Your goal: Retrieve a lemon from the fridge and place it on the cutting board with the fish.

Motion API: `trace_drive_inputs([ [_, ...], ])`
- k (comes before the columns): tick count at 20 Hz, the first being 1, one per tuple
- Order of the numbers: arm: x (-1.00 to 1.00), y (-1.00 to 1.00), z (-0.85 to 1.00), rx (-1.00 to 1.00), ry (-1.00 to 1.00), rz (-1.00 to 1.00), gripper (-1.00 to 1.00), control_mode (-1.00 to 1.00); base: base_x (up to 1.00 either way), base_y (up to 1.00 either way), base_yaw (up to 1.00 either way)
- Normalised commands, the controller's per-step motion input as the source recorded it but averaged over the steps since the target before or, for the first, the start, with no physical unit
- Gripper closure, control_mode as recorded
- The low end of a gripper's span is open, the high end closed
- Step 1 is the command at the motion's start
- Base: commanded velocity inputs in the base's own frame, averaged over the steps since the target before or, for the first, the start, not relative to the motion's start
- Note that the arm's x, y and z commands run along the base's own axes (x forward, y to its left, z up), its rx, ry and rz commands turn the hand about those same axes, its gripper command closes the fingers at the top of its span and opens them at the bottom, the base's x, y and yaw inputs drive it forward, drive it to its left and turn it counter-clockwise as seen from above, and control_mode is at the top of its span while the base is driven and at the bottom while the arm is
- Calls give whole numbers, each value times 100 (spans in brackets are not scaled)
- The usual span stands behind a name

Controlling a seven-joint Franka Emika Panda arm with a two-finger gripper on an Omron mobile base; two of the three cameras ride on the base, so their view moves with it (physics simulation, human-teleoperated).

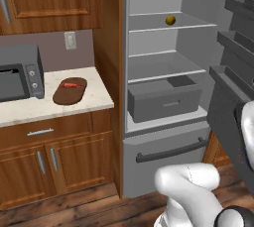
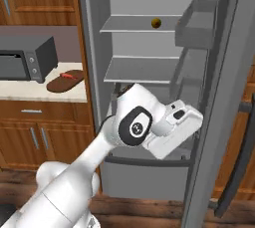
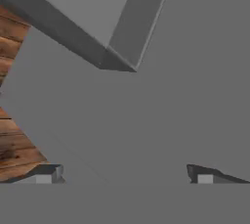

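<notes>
The fridge (image 1: 159, 66) stands open. A lemon (image 1: 170, 20) (image 2: 156, 23) sits alone on its upper shelf. To the left, on the counter, a dark brown cutting board (image 1: 70, 91) (image 2: 64, 84) carries the small red-orange fish (image 1: 72, 85) (image 2: 66, 76). My gripper (image 3: 127, 175) is open, its fingertips (image 3: 46, 174) far apart with nothing between them. It faces the grey inner side of the fridge door (image 2: 224, 97) at close range, low down and well below the lemon. My white hand (image 2: 174, 125) hangs in front of the fridge drawer.
A dark grey toaster oven (image 1: 19, 72) (image 2: 27, 58) sits left of the board. The open door with its bins (image 1: 233, 72) (image 2: 196, 23) juts out on the right. A grey drawer (image 1: 163, 99) fills the lowest shelf. Wood cabinets (image 1: 44, 151) stand under the counter.
</notes>
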Motion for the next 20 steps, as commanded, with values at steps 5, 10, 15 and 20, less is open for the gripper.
trace_drive_inputs([
  [5,-27,-85,53,73,-7,2,-100,-100,0,0,0],
  [10,-84,44,77,41,-4,6,-100,-100,0,0,0],
  [15,-71,100,34,31,-13,2,-100,-100,0,0,0],
  [20,-9,100,0,39,-13,-9,-100,-100,0,0,0],
])
